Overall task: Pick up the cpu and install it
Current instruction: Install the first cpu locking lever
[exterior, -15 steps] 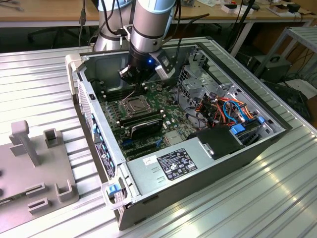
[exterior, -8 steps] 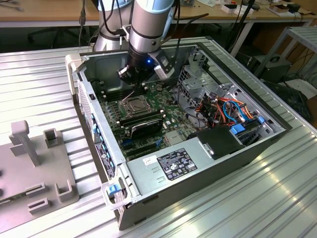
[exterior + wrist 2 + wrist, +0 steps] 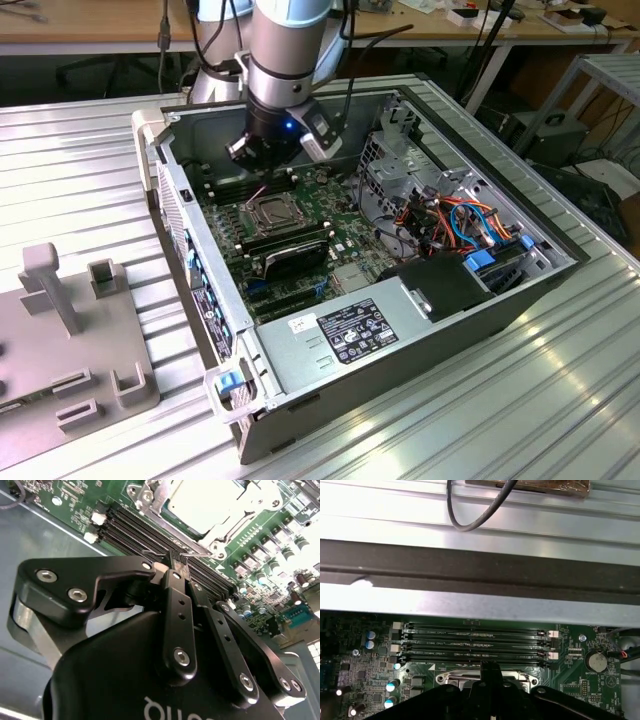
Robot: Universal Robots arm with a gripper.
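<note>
Reaching down into the open computer case (image 3: 420, 290) on the worktop (image 3: 90, 150), the arm hangs near-vertical with its pincer (image 3: 175, 570) above the memory slots (image 3: 470, 640), its fingers (image 3: 176, 610) pressed together on the socket's thin wire lever. The cpu (image 3: 210, 502) sits in the socket frame (image 3: 268, 212), just beside the fingertips.

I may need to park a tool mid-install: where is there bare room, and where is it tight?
Bare ribbed table lies at the exterior view's right of the case, and more at its left, beyond the grey fixture. Inside is crowded: the gripper hangs over the memory slots beside the socket, with the black card and cable bundle close by.
</note>
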